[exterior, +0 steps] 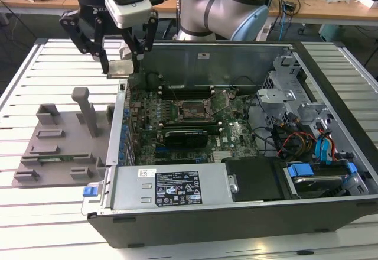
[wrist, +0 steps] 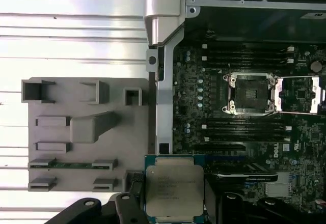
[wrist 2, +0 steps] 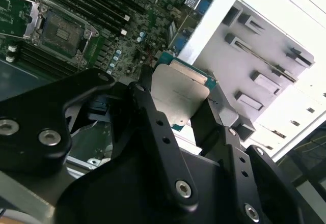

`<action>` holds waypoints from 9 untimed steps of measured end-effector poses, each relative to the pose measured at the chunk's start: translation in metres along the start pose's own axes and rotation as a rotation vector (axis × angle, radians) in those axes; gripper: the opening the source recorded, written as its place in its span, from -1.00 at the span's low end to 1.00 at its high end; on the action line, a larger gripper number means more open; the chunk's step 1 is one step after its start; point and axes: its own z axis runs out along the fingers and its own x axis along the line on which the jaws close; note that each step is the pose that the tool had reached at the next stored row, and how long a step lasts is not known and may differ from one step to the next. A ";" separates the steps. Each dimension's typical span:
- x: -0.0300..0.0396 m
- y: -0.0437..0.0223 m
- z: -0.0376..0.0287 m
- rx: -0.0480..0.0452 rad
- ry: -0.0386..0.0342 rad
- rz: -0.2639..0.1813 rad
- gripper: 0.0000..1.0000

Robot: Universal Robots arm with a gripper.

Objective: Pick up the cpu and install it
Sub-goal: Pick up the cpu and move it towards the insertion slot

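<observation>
The cpu [wrist: 174,188], a small flat square chip with a silvery-grey metal top and a green rim, is off every surface. It is clamped by two opposite edges between the black fingers of the tool [wrist: 174,196], which is clenched on it. In the exterior view, the chip [exterior: 120,67] hangs in the tool [exterior: 121,68] over the wall of the open dark-grey metal computer case [exterior: 236,224] on the exterior view's left, the side facing the grey plastic tray with upright posts [exterior: 65,124]. The second wrist view shows the metal top facing the camera and the chip tilted in the grasp.

The black rectangular socket with its metal frame [wrist: 250,94] sits on the green motherboard inside the case, well apart from the chip. Its hold-down plate is swung open and its seat looks bare.

Case and tray both stand on the white slatted counter [exterior: 35,224].

By my reading, the pick-up is done. The install is not, as the chip is not yet over the socket, has not been lowered into it, and the frame is unlatched.
</observation>
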 end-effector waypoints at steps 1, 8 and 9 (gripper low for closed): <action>-0.0013 0.0001 0.0000 -0.0001 0.0000 0.000 0.09; -0.0150 0.0010 0.0003 0.0000 0.0001 0.000 0.09; -0.0178 0.0012 0.0004 0.0000 0.0002 0.000 0.09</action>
